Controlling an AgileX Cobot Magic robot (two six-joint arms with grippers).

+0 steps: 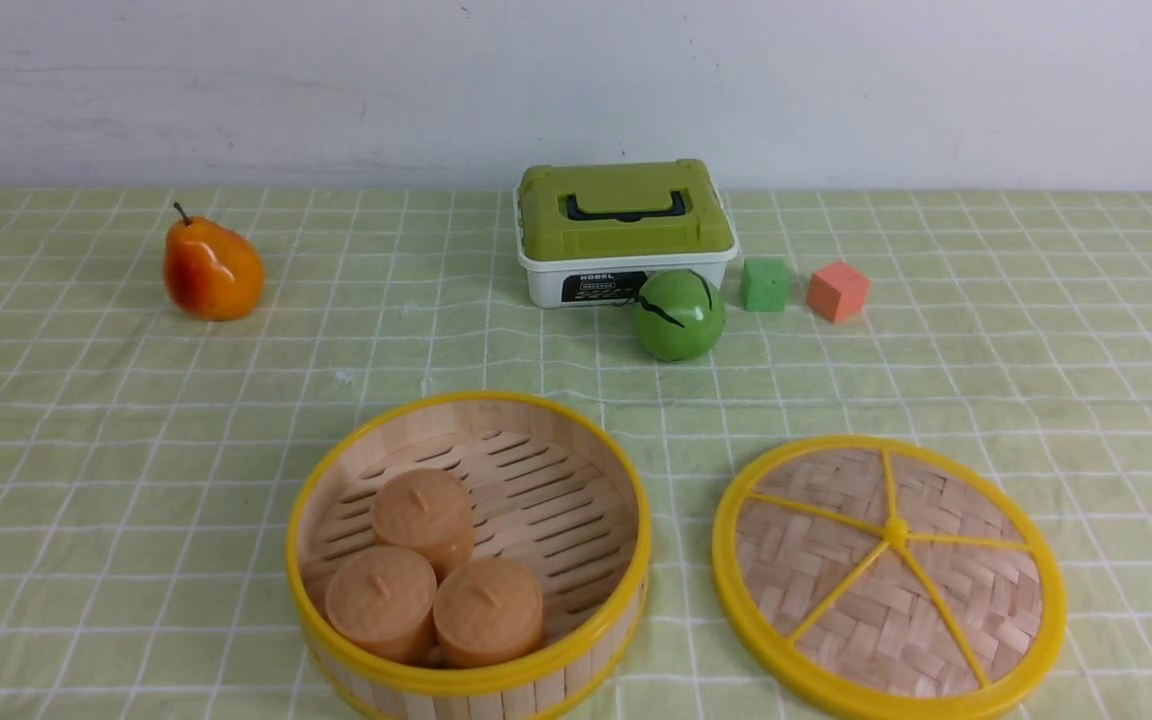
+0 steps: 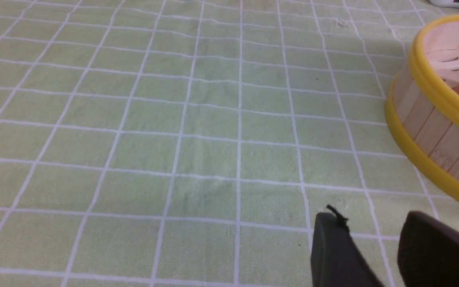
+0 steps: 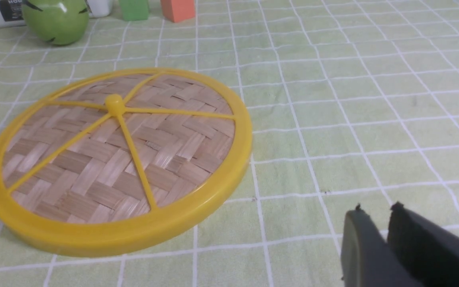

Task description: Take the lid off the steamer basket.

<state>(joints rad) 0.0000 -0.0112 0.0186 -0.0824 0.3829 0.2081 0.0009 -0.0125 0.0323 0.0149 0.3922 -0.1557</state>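
The steamer basket (image 1: 638,530) stands uncovered at the front centre of the checked cloth, with three round orange-brown cakes (image 1: 426,580) inside. The lid (image 1: 889,575) lies flat on the cloth just right of the basket, apart from it, knob up. Neither gripper shows in the front view. My left gripper (image 2: 373,223) is open and empty, low over the cloth beside the basket's wall (image 2: 428,127). My right gripper (image 3: 377,211) is slightly open and empty, over bare cloth a short way from the lid (image 3: 114,159).
A pear (image 1: 212,270) sits at the back left. A white box with green top (image 1: 624,232) stands at the back centre, a green round fruit (image 1: 678,314) in front of it, and a green cube (image 1: 765,284) and orange cube (image 1: 837,291) to its right.
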